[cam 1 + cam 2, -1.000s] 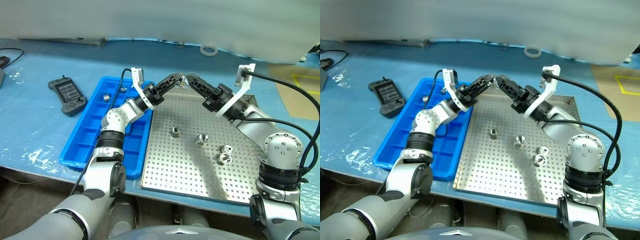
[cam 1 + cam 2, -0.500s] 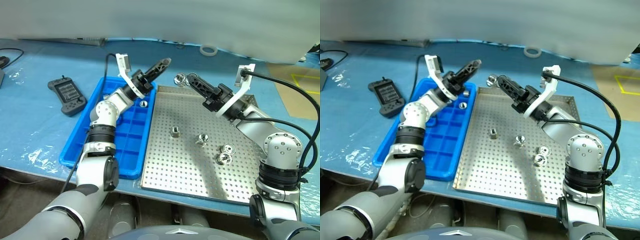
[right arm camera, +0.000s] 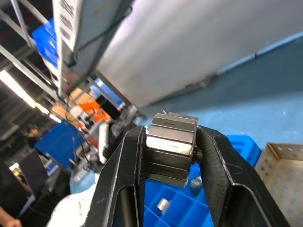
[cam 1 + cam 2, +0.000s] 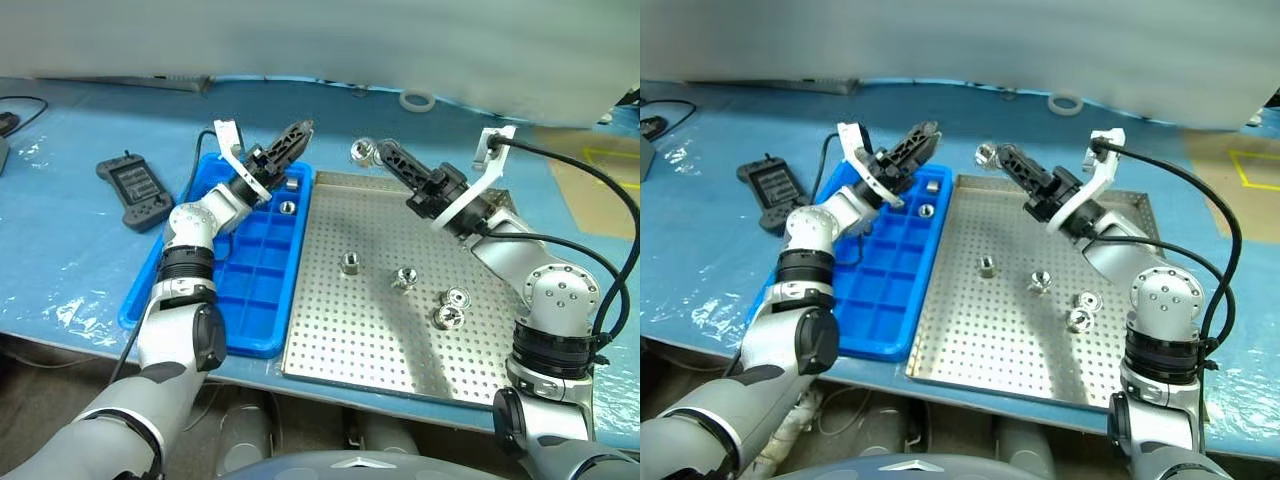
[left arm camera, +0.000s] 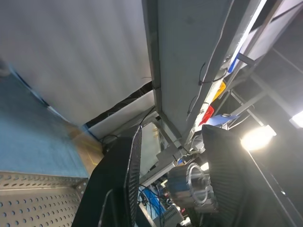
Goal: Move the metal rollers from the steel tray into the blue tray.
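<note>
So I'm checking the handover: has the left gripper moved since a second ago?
Yes. The left gripper has swung to the robot's left, from over the steel tray to over the blue tray.

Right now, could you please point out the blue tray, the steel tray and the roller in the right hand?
blue tray (image 4: pixel 262 345): left eye view, near rim.
steel tray (image 4: pixel 400 392): left eye view, near rim.
roller (image 3: pixel 171 149): right wrist view, faceted side.

No legible text, labels or numbers anywhere.

Black handheld controller (image 4: pixel 135 190), white tape ring (image 4: pixel 417 100)
</note>
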